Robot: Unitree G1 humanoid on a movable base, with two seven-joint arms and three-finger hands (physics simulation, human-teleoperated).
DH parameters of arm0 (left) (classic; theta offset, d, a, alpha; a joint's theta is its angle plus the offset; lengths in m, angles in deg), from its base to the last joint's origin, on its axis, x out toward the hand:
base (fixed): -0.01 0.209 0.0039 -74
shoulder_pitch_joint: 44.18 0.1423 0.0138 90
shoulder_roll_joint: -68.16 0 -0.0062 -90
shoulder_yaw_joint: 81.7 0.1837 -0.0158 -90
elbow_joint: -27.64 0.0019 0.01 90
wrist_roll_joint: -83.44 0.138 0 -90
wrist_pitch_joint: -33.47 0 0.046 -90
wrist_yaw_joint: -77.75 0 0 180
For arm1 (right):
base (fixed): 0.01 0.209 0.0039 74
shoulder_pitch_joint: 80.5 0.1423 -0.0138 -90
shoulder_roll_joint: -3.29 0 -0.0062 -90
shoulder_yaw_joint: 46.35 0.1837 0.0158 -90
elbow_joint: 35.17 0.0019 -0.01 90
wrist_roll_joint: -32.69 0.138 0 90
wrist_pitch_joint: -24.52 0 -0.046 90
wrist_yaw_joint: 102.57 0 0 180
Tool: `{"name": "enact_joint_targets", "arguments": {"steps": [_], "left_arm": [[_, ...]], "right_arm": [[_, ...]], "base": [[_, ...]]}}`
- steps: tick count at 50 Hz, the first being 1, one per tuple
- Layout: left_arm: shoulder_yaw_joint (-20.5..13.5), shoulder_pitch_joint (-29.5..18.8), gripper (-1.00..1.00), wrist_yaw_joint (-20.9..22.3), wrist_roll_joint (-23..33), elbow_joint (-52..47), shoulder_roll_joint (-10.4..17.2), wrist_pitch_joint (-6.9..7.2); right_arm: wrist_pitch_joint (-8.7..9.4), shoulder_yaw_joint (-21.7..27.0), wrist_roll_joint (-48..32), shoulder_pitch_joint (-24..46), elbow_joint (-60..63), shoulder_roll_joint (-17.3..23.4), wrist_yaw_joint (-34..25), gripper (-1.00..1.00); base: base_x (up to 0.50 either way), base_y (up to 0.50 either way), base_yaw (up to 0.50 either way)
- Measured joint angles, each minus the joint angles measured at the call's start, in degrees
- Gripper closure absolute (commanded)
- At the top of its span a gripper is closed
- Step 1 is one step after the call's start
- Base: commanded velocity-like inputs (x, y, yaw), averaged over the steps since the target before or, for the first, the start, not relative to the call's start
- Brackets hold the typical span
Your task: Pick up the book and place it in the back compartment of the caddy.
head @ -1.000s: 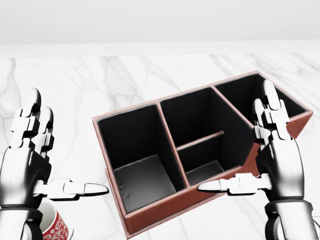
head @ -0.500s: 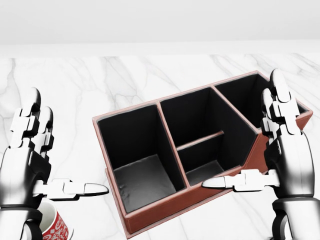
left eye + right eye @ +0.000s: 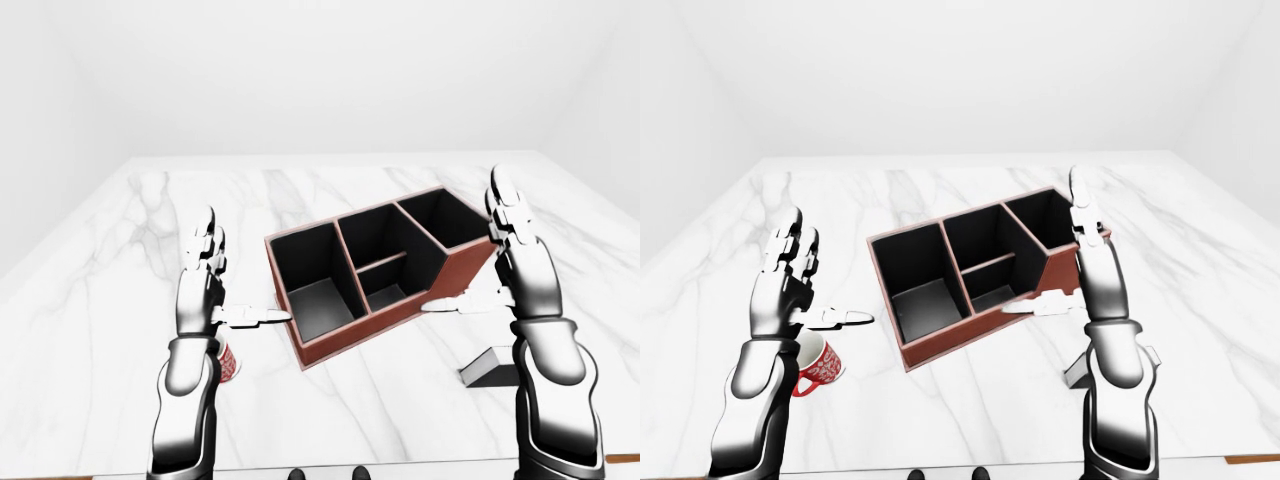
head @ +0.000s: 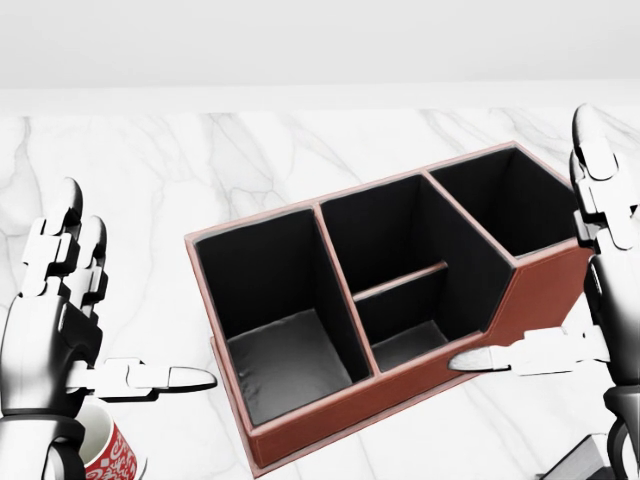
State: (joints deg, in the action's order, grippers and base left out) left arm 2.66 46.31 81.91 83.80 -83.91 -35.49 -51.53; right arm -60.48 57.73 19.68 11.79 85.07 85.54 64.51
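Caddy [image 4: 380, 300] on marble table [image 3: 120, 300], left hand [image 4: 60, 320] and right hand [image 4: 590, 290] spread open, unreadable red-patterned mug [image 3: 818, 365]

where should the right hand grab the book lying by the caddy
The book lies flat on the table, below the right hand in the left-eye view. Come down from above and pinch across its short exposed edge, judging by its low flat pose.

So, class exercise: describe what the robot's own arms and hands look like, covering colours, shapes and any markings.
Both arms are glossy silver-grey metal shells with black joints at the wrist and elbow. The left hand and right hand each carry four slim segmented fingers and a thumb, made of white and grey blocks with dark gaps between them and rounded, tapered tips. The palms are smooth, bulging chrome casings. No cables, logos or markings show.
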Motion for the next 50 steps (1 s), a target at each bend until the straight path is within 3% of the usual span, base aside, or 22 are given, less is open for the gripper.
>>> {"name": "enact_joint_targets", "arguments": {"steps": [25, 50], "left_arm": [[-0.08, -0.17, -1.00, -0.04, 0.23, 1.22, 0.10, 0.00], [-0.09, -0.26, -1.00, -0.07, 0.35, 1.61, 0.13, 0.00]], "right_arm": [[0.00, 8.79, -11.90, 0.07, 4.92, 5.13, -13.64, -1.00], [0.00, 13.76, -17.26, -0.73, 5.73, 6.69, -19.07, -1.00]], "base": [[0.00, 0.00, 0.00], [0.00, 0.00, 0.00]]}}
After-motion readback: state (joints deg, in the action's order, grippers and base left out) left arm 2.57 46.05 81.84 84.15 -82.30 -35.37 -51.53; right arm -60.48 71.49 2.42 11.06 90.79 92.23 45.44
